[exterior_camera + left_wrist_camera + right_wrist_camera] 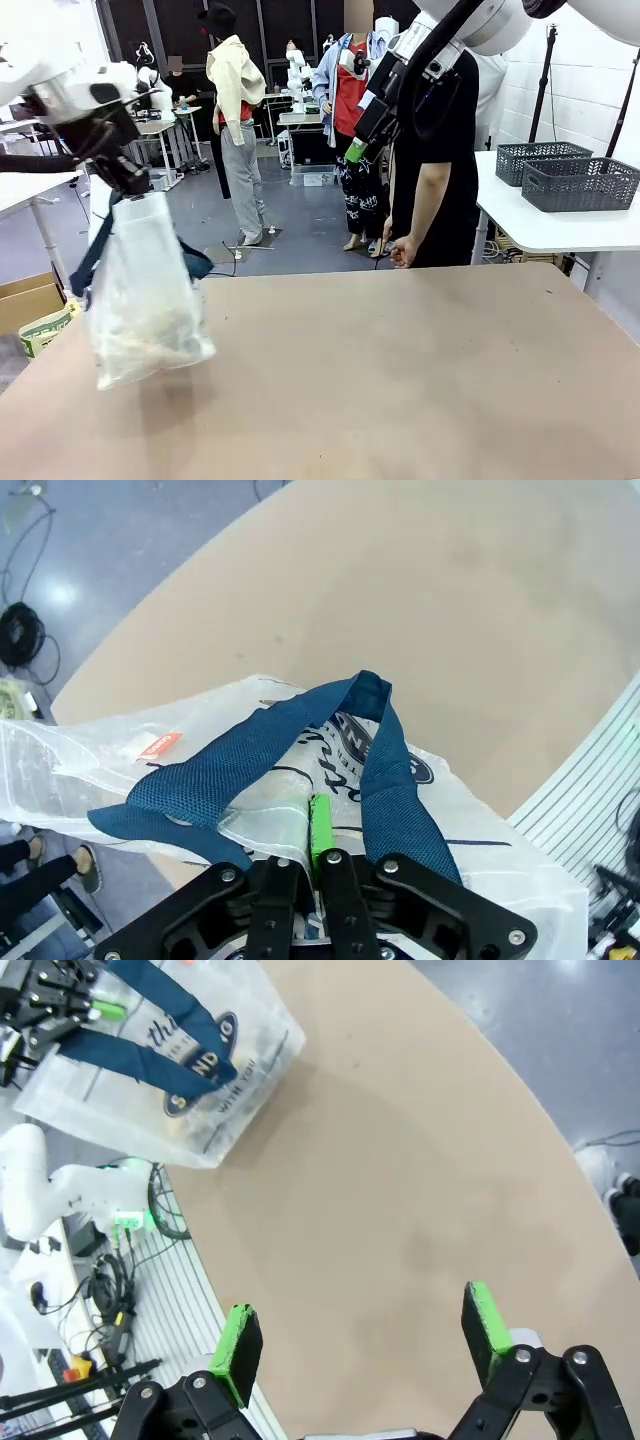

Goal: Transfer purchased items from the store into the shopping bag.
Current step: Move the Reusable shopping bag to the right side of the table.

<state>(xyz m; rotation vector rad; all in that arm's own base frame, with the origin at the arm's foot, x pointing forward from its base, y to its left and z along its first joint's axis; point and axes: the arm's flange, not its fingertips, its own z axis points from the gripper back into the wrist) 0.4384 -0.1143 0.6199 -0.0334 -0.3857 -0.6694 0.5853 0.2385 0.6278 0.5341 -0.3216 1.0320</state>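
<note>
From my station I could make out little print. On the shopping bag (190, 1070), beside its navy oval logo (205, 1060), one line of dark lettering read "WITH YOU"; above it a word began "th", the rest covered by a strap. The white lettering inside the oval was partly covered by the strap, but "ND" was readable. A small orange tag (158, 745) on the bag was illegible.
</note>
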